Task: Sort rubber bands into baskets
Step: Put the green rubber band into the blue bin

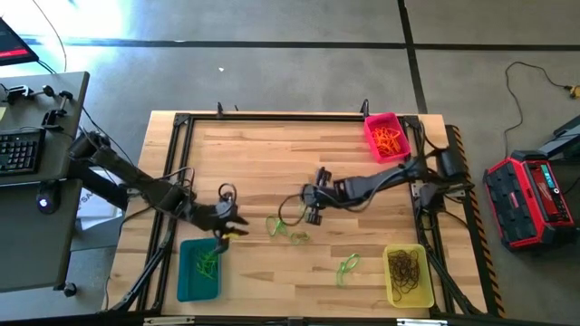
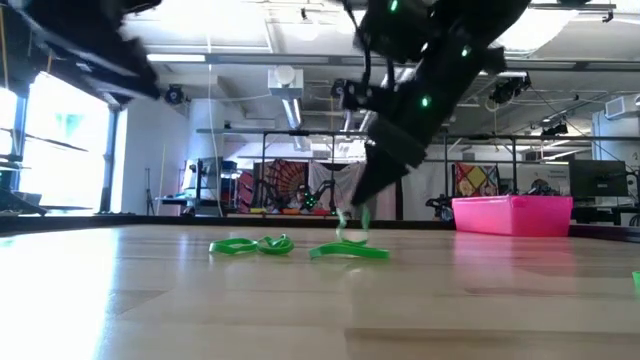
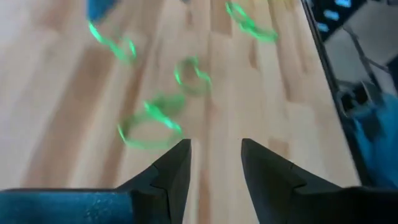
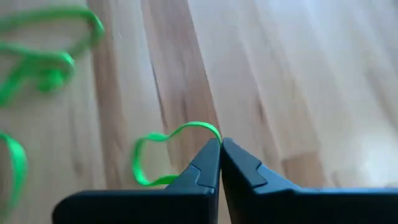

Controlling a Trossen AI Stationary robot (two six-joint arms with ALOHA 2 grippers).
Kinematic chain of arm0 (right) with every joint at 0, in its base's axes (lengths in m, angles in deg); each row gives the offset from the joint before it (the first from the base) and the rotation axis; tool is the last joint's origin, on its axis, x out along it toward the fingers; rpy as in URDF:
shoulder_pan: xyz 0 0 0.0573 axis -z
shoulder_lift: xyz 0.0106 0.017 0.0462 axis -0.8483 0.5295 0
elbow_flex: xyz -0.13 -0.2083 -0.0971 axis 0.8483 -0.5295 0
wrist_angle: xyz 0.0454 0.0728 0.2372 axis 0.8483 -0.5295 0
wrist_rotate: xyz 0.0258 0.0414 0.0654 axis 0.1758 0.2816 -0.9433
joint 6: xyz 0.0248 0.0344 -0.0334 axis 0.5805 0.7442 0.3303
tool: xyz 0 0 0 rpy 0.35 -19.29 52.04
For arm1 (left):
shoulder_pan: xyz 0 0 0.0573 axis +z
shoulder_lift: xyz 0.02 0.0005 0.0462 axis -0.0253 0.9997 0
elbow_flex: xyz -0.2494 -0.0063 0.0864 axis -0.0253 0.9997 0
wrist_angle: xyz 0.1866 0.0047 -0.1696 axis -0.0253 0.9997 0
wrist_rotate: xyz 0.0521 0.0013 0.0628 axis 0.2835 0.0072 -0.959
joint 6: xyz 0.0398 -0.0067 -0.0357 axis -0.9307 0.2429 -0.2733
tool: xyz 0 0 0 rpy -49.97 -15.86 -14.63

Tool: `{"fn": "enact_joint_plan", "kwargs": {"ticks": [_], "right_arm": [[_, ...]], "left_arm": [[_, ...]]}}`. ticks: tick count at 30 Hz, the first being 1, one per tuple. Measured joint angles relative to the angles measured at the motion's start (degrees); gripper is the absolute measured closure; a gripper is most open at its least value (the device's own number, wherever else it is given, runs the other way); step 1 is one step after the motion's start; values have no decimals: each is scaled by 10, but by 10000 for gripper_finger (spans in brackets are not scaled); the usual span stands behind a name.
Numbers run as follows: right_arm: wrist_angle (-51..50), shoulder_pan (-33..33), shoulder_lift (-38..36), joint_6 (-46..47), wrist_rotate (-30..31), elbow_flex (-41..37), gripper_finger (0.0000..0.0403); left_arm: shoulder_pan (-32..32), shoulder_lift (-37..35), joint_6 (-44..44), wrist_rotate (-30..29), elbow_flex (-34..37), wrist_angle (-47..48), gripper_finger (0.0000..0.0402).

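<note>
Counter: pale wooden plank counter (image 1: 272, 154) inside a black frame, carrying all three baskets and the loose bands.
Baskets: teal rectangular plastic basket (image 1: 186, 281) at the near left with green loops inside; yellow rectangular plastic basket (image 1: 391, 288) at the near right holding dark brown bands; pink-red rectangular plastic basket (image 1: 373, 125) at the far right holding orange bands.
Left end effector (image 1: 228, 226): just beside the teal basket's far corner, fingers parted, nothing between them in the wrist view.
Right end effector (image 4: 220, 149): down at mid-counter, fingers clenched on the edge of one bright green thin rubber loop (image 4: 163, 144), which hangs from the fingertips.
Loose bands: small cluster of bright green rubber loops (image 1: 288, 229) beside the right end effector; another green loop pair (image 1: 347, 266) lies near the yellow basket, well apart from the cluster.
Risk, grip: the pinch takes only a sliver of the loop at the fingertips, so it may slip free on lifting.
Risk, tangle: neighbouring loops lie close and may be dragged along.
Risk, arms: both arms would crowd at the teal basket.
</note>
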Motion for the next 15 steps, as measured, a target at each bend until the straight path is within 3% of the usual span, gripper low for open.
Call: {"fn": "enact_joint_plan", "kwargs": {"ticks": [4,10,15], "right_arm": [[66,-36,-4,-31,68,0,397],[150,-76,-4,-61,173,0,402],[193,-95,-4,-87,189,0,402]], "left_arm": [[37,26,-66,-25,0,-72,250],[74,88,-148,-112,0,-213,231],[105,137,-154,-168,0,-262,229]]}}
